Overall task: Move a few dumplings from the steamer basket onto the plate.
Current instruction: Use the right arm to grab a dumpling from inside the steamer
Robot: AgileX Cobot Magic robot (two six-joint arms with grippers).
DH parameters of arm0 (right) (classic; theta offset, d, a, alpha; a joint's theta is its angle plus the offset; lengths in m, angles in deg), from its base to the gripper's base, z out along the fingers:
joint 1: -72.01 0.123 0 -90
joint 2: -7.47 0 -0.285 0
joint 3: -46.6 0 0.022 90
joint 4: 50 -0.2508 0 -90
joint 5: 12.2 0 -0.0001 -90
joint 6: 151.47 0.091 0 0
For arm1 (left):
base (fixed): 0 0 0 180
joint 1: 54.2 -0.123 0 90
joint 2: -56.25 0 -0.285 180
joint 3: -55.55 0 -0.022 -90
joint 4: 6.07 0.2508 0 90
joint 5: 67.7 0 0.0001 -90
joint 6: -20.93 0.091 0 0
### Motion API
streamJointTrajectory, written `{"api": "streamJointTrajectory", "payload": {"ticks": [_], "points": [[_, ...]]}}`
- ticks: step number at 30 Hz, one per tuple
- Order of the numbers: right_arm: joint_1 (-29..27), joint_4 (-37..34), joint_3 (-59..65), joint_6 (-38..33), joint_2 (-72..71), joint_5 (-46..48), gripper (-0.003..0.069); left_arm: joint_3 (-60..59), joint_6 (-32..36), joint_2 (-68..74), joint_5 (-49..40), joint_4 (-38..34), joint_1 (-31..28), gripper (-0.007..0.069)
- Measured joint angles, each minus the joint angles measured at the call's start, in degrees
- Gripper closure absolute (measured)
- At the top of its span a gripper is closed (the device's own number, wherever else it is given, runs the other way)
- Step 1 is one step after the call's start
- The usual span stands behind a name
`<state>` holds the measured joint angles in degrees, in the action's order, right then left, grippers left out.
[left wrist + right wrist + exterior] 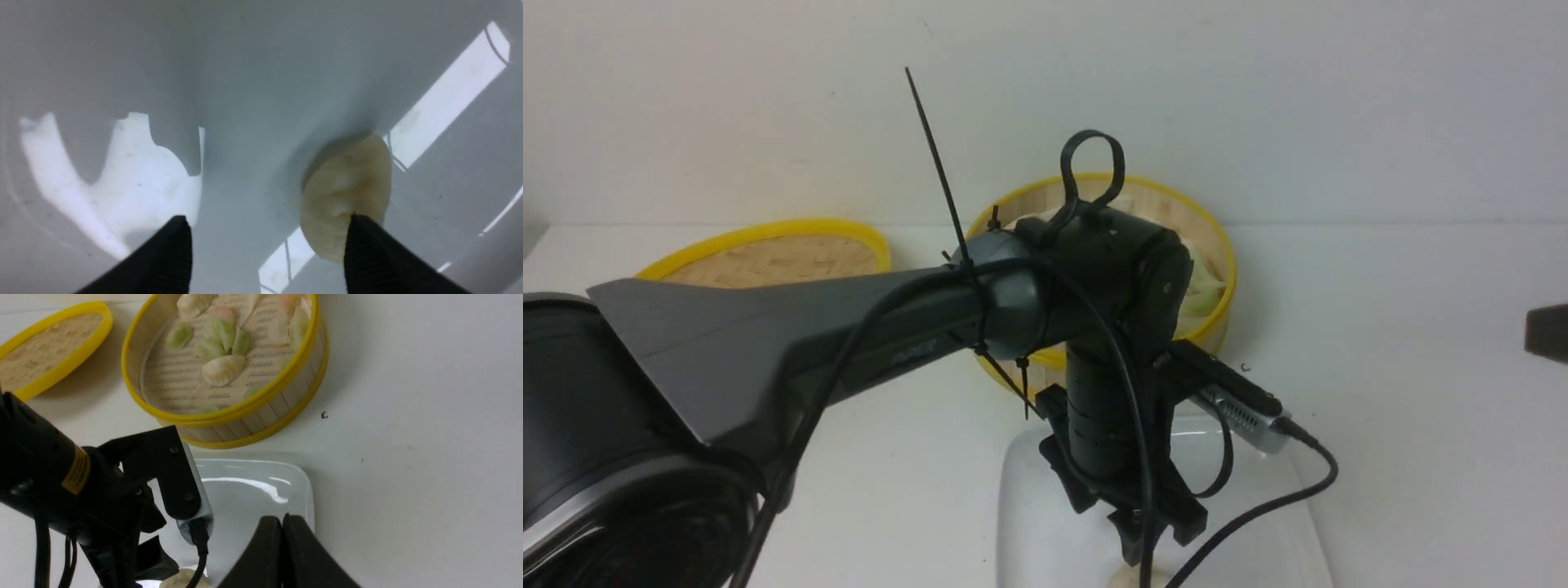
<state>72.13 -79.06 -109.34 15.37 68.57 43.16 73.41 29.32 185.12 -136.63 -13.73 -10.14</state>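
And there it lies, a cream-beige pleated dumpling (347, 196) on the glossy white square plate (253, 498)! My black left claw (267, 241) hangs over it, fingers spread; my black right claw (282, 522) is pressed together, empty.

plate (245, 506): glossy, smooth | basket (229, 416): wood-look slats | lid (49, 343): woven

A cream pleated dumpling (347, 192) lies on the glossy white square plate (253, 506). At the plate's twelve o'clock, the round yellow-rimmed bamboo basket (212, 418) holds cream, green and pinkish dumplings (223, 370).
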Motion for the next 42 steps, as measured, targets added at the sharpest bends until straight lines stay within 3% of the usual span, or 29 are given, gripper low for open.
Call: {"api": "streamJointTrajectory", "payload": {"ticks": [3, 7, 10, 15, 20, 28, 32, 36, 42], "points": [[0.13, -0.14, -6.44, -1.46, 6.24, 1.65, 0.0673, -0.1, -2.08, -1.65, 0.0, 1.73, 0.0, 0.026], [3.88, 0.07, -16.92, -3.4, 17.18, 5.13, 0.0671, -2.47, -4.73, -8.14, 0.0, 4.39, -0.23, 0.0536], [8.92, 2.37, -23.18, -3.97, 25.08, 5.32, 0.0669, -5.52, -5.97, -14.57, -0.12, 4.46, -1.51, 0.0613], [15.48, 8.25, -29.38, -3.49, 35.5, 3.65, 0.0661, -12.22, -7.69, -25.43, -0.62, 4.26, -4.7, 0.0631], [19.83, 11.2, -37.09, -0.95, 47.82, 1.09, 0.0601, -21.41, -11.22, -37.87, -1.33, 4.22, -7.77, 0.0631], [21.7, 17.94, -52.18, 1.05, 64.73, -1.25, 0.0357, -31.29, -16.07, -51.38, -0.2, 4.09, -8.15, 0.0631], [21.7, 23.0, -57.97, 3.64, 71.69, -2.81, 0.0272, -33.26, -17.27, -55.24, -0.2, 4.09, -8.15, 0.0631], [21.7, 27.07, -61.83, 7.25, 77.18, -3.31, 0.0246, -34.01, -17.65, -57.97, -0.27, 4.58, -8.15, 0.0631], [21.7, 27.78, -63.72, 8.73, 81.62, -5.13, 0.0241, -34.36, -17.71, -58.87, -1.29, 5.13, -8.15, 0.0631]]}}
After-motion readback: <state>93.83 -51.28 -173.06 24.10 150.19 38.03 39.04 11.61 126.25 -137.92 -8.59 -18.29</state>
